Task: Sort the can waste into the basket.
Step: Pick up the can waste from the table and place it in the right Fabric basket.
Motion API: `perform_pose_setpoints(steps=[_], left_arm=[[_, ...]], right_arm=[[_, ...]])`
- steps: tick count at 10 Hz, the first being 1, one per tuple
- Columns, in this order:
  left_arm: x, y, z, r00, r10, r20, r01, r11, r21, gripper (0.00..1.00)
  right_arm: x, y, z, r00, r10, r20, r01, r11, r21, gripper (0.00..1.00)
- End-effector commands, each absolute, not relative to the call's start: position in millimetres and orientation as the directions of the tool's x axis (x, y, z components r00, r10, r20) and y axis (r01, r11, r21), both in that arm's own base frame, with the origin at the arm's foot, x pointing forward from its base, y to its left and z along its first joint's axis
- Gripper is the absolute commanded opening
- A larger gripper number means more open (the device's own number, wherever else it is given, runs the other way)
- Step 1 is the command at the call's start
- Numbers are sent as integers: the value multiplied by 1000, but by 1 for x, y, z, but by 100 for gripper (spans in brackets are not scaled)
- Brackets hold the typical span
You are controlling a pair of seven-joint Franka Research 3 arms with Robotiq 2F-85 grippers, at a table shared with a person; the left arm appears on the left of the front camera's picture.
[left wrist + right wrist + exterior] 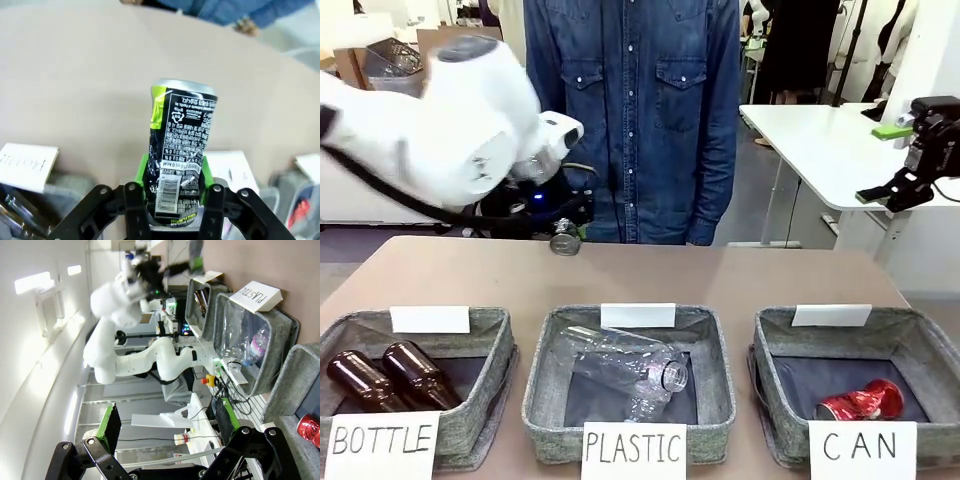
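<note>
Both arms are glossy white with rounded casings, the left arm (440,120) trailing a black cable. Each hand is black linkage with round silver pivots and green pads (142,172). The person (630,110) wears a blue denim shirt with two snap-buttoned chest pockets.

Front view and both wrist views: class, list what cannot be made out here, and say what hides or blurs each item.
1. Front view: the dark side of the can in the left gripper sits largely behind the can's silver end.
2. Left wrist view: the can's logo faces away; its print is too small to read.
3. Front view: the CAN basket sign covers its front wall.
4. Right wrist view: the crushed red can is cut by the picture's edge.
</note>
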State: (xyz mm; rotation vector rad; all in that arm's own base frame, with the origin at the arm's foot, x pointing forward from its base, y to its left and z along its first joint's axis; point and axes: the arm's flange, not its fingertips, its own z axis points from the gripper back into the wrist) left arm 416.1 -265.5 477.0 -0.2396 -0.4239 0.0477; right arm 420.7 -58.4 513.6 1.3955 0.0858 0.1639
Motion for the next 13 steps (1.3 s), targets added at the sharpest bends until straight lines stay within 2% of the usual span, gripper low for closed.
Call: perform_pose_setpoints(steps=[1,3,4,5,6,9,10,11,12,13], left_arm=[[322,-226,504,925,-83,372,210,925,-316,0],[263,-219,500,875,-222,431,381,864,-329,0],[260,-219,495,875,-217,433,379,863,-334,0],[282,-214,491,916,-111,385,255,903,-345,0],[256,-239,511,877,-196,438,358,876,-323,0],[256,-239,511,877,-196,438,358,876,-323,0],[257,-237,511,882,-190,431,343,886,-313,44],[263,-280,515,755,-410,512,586,772,-247,44],[267,-337,525,582,-592,557,770,622,-143,44],[271,-384,533,406,-702,586,879,474,-41,44]], right_arm=[[420,-61,514,982,182,54,-84,165,983,100],[420,-61,514,982,182,54,-84,165,983,100],[420,-61,514,982,182,54,-84,165,983,100],[420,-61,514,982,182,54,-84,165,983,100],[420,-61,514,982,182,54,-84,165,983,100],[420,-61,514,982,182,54,-84,165,983,100],[421,-58,513,985,167,36,-64,165,984,100],[412,-56,535,977,202,67,-103,173,980,100],[405,-70,545,981,195,19,-65,234,970,100],[394,-100,548,987,162,-20,-28,290,957,100]])
